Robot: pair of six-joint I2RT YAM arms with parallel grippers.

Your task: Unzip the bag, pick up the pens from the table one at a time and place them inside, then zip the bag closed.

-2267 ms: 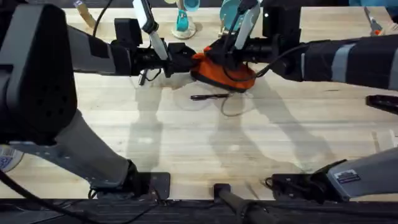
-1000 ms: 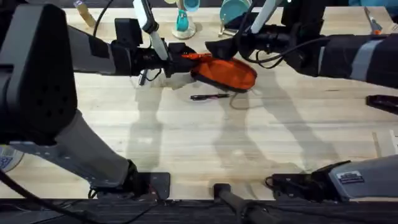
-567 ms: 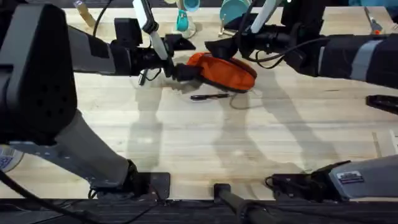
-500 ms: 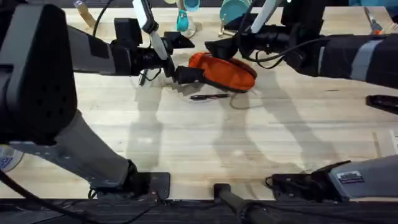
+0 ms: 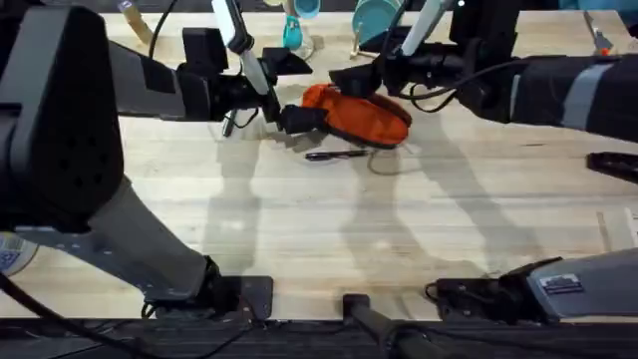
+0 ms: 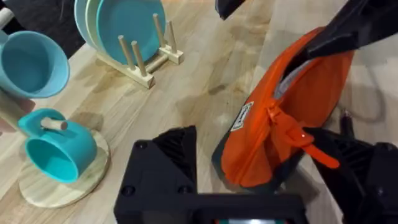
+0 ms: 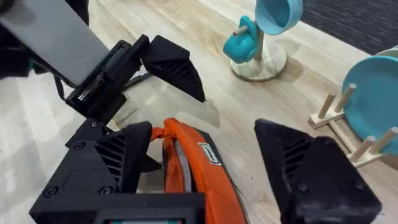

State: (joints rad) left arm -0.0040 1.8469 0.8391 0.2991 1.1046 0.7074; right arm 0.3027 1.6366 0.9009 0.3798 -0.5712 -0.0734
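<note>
The orange bag [image 5: 361, 116] lies on the table [image 5: 319, 229] at the far middle, its navy strip at the bottom. My left gripper [image 5: 296, 92] is open and straddles the bag's [image 6: 280, 124] left end, where the orange zipper pull [image 6: 313, 147] sticks out. Open as well, my right gripper [image 5: 357, 62] hovers over the bag's [image 7: 186, 163] far side, one finger close to its top edge. The zipper looks parted near that end. A black pen [image 5: 335, 155] lies on the table just in front of the bag.
A wooden rack with teal plates [image 6: 124, 28] and a mug tree with teal cups [image 6: 57, 152] stand behind the bag at the table's far edge. A black object [image 5: 613, 163] lies at the right edge. The near half of the table is bare wood.
The right gripper rose off the bag and opened above it. The left gripper, shut at the bag's left end a second ago, opened and now straddles that end.
</note>
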